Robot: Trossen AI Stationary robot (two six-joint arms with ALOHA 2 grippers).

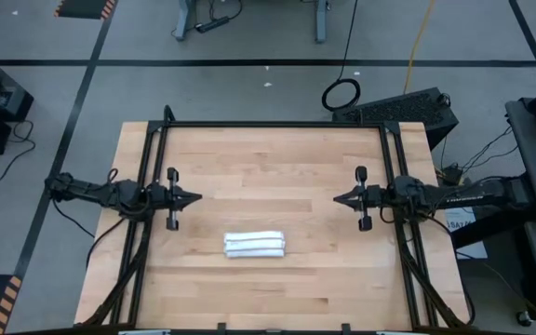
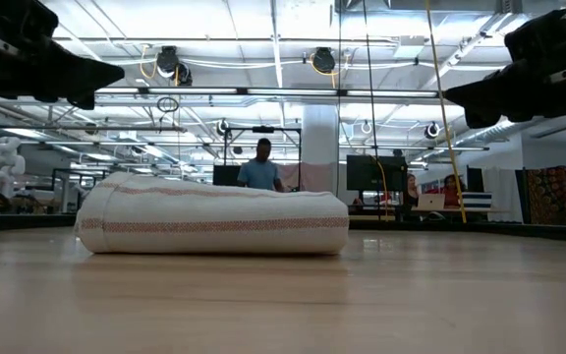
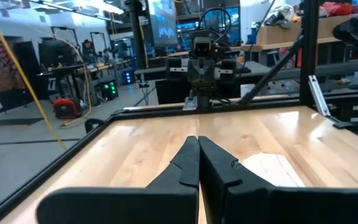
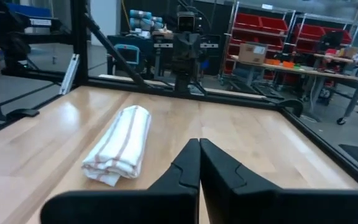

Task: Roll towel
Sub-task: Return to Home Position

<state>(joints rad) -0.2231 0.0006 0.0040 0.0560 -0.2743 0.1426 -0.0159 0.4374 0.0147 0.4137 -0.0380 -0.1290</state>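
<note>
Towel (image 3: 272, 169) partly behind the left pincer (image 3: 198, 139), left wrist view.

The white towel (image 1: 255, 245) bears thin stripes, seemingly reddish-brown, on a pale wooden table (image 1: 249, 167).

Towel (image 1: 255, 245) on table (image 1: 277, 158), left end effector (image 1: 197, 197) to its left, right end effector (image 1: 336, 197) opposite

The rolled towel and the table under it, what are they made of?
The towel looks like thin woven cloth, probably cotton: matte white with narrow darker stripes, and soft layered folds at its ends. The table looks like pale wooden strips joined side by side, with a smooth, slightly shiny finish; grain lines show.
</note>
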